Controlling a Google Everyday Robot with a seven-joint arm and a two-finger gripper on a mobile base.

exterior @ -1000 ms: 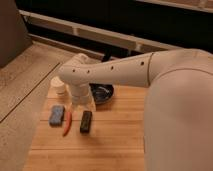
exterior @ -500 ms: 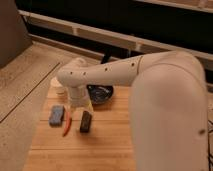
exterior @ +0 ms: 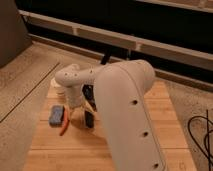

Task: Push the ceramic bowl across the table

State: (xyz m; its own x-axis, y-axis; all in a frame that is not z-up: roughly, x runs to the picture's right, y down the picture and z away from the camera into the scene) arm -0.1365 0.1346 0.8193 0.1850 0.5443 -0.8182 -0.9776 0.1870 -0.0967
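The ceramic bowl is almost wholly hidden behind my white arm; only a dark sliver shows between the arm's links, near the far middle of the wooden table. My gripper is at the end of the white forearm, low over the table near the dark bar. The arm's big white links fill the middle of the view.
A small white cup stands at the table's far left. A blue sponge, an orange stick-like object and a dark bar lie on the left part. Speckled floor lies left; black cables lie right.
My arm has swung to the left and now fills less of the view. The bowl, seen to the right of the forearm before, is now nearly covered by it.
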